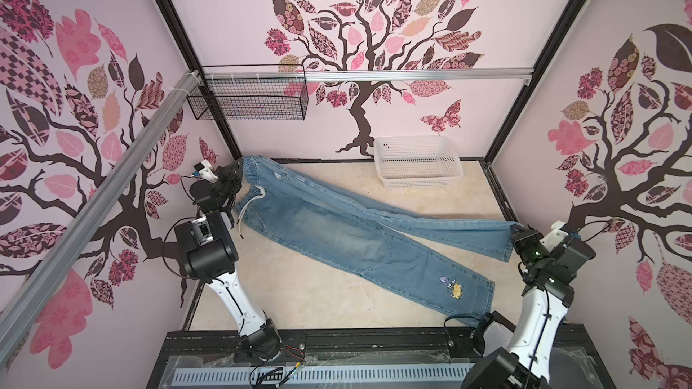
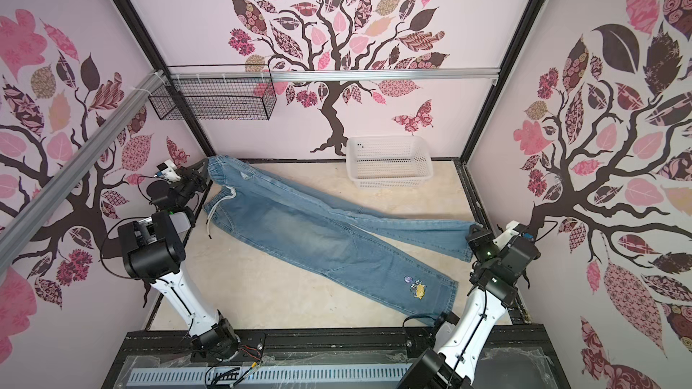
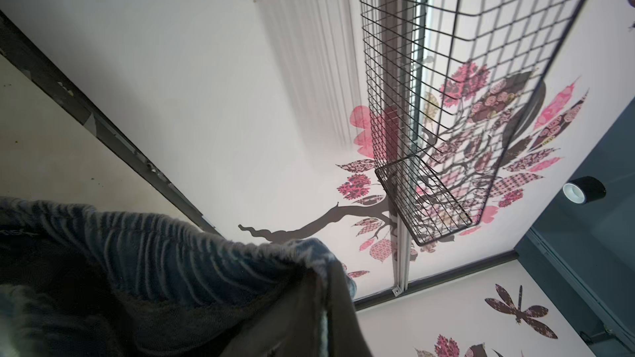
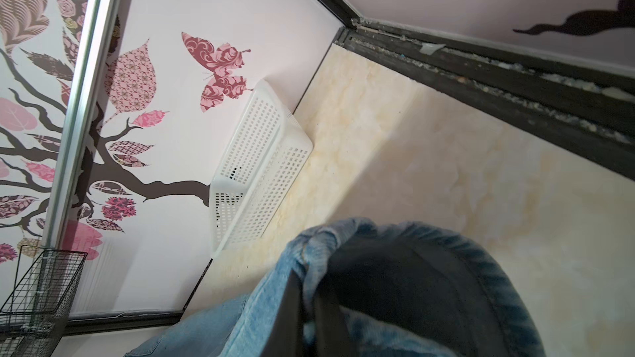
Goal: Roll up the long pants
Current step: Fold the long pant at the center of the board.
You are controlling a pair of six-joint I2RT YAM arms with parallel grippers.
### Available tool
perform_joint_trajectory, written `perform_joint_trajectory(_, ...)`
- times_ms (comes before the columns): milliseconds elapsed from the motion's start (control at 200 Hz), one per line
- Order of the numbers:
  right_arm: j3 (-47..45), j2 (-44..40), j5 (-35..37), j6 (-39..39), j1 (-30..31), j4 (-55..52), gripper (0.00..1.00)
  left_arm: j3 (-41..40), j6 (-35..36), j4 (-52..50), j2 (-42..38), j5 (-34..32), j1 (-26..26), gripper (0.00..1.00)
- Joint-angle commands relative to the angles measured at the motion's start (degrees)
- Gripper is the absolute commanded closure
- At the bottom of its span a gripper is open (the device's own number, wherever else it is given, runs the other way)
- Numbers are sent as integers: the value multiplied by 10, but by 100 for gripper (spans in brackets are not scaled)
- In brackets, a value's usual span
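**Pants gripped at both ends, no roll started**

Nearest me: the near leg of the long pants [image 1: 337, 226] runs toward the right arm's base; its hem is partly hidden behind that arm, with an embroidered patch [image 1: 453, 286] just short of it. Further in, the right gripper [image 1: 516, 229] is clamped on the far leg's hem; the wrist view shows denim bunched round the jaws. The pants lie spread diagonally across the table [image 1: 299, 293], legs splayed apart, drawstring [image 1: 241, 218] trailing. At the far left, the left gripper [image 1: 236, 172] is pinched on the elastic waistband. At the back, the white basket [image 1: 417, 160] and the wire basket [image 1: 249, 97] on the wall both look empty.

My read: this is only straightening; aligning the legs and all the rolling remain. Both held ends are lifted off the table.
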Motion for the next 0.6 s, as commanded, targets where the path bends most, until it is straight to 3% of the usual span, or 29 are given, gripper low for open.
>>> perform_joint_trajectory(0, 1, -46, 18, 3, -4, -26, 100, -33, 14, 63, -47, -1, 39, 100)
perform_joint_trajectory(320, 5, -124, 2, -20, 28, -103, 100, -142, 8, 72, -127, -27, 106, 100)
perform_joint_trajectory(520, 78, -135, 49, -81, 85, -187, 100, -190, -19, 77, -161, -49, 142, 100)
perform_joint_trajectory(570, 93, -130, 38, -77, 91, -183, 89, -203, -34, 77, -175, -63, 154, 100)
perform_joint_trajectory(595, 99, -128, 33, -73, 90, -181, 76, -206, -39, 77, -182, -68, 160, 92)
